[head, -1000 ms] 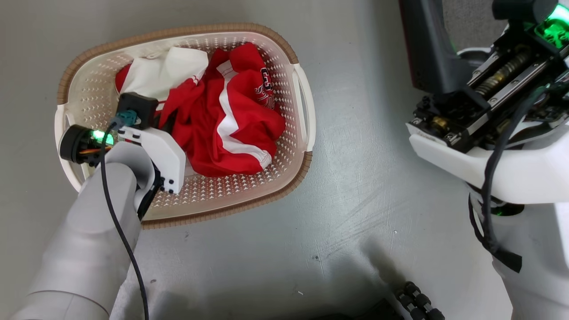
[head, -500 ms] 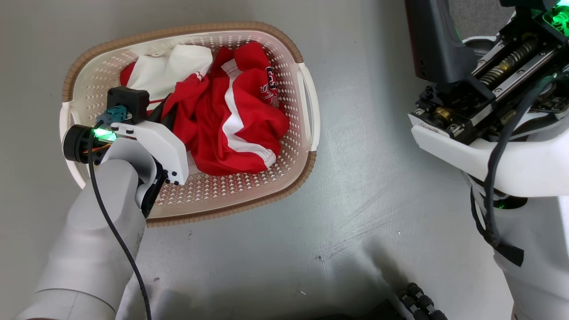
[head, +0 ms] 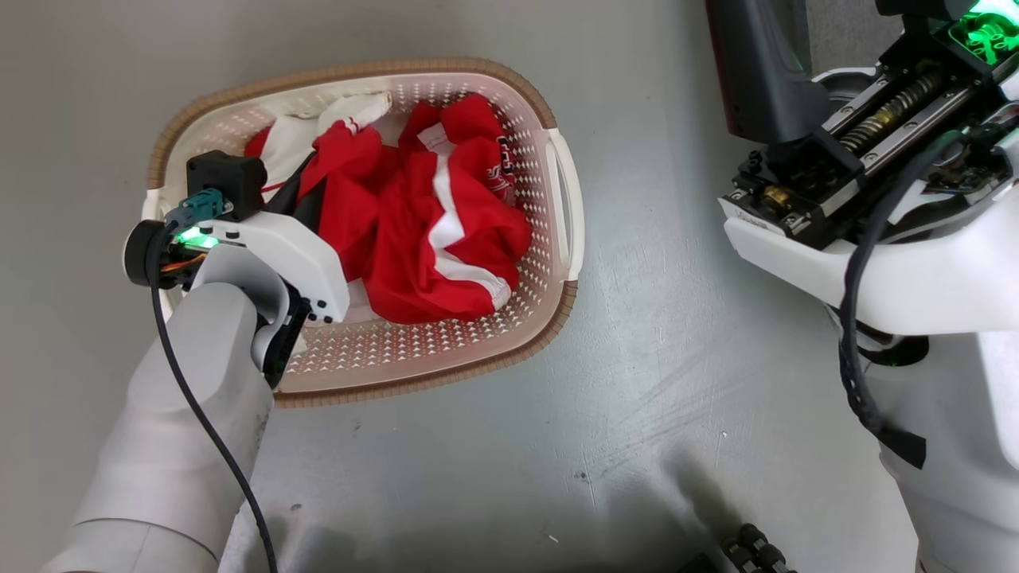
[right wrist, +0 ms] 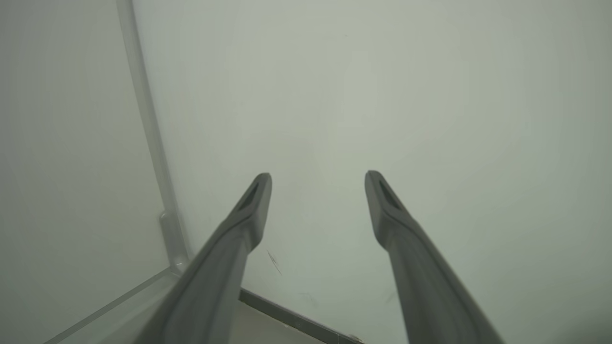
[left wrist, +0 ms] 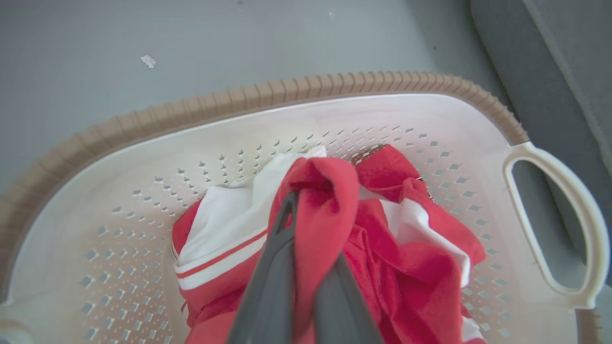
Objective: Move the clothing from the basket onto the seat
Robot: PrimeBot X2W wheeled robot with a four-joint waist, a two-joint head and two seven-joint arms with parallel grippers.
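Found the basket (head: pixel 358 68) standing on the grey floor (head: pixel 637 398), ahead and to the left in the head view. Observed the clothing (head: pixel 430 239) heaped inside it, red with white stripes, 1 piece showing dark lettering near the right-hand wall. Noted a white panel with a thin red line lying under the red folds at the far-left side. Located the left gripper (left wrist: pixel 308 210) down inside the basket, jaws narrow and pinched on a raised red fold (1 fingertip plain in the left wrist view, the other buried under cloth). Saw that fold drawn up into a peak above the heap, the remainder resting on the basket bottom. Noted 1 handle (left wrist: pixel 596 239) at the right of the left wrist view, with the seat (left wrist: pixel 564 57) just beyond it. Located the right gripper (right wrist: pixel 318 179) well apart from the basket, jaws wide and empty, facing a pale wall (right wrist: pixel 382 95).
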